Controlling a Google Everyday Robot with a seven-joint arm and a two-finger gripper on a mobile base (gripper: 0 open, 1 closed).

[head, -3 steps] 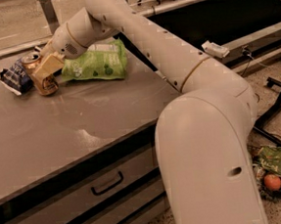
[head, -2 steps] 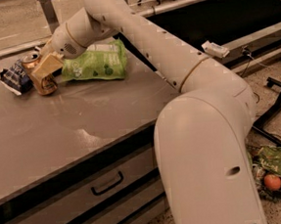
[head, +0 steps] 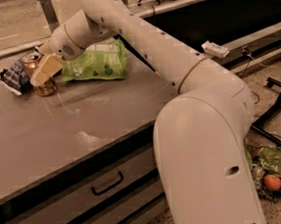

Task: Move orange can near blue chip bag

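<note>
Change since a second ago: fingers opened; gripper (head: 41,75) and orange can (head: 44,87) unmoved.
Can: upright on table (head: 84,138), just beside blue chip bag (head: 13,78), at its 3 o'clock.
Gripper: at the can; open, not holding it.
Advice: back away gently, so the can does not tip.
Arm: stretched toward 10 o'clock, wrist angled down.

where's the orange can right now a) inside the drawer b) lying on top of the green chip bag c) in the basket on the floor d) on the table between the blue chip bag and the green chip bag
D: the orange can sits on the table with the blue chip bag on one side and the green chip bag on the other, and the end effector is right at the can.
</note>
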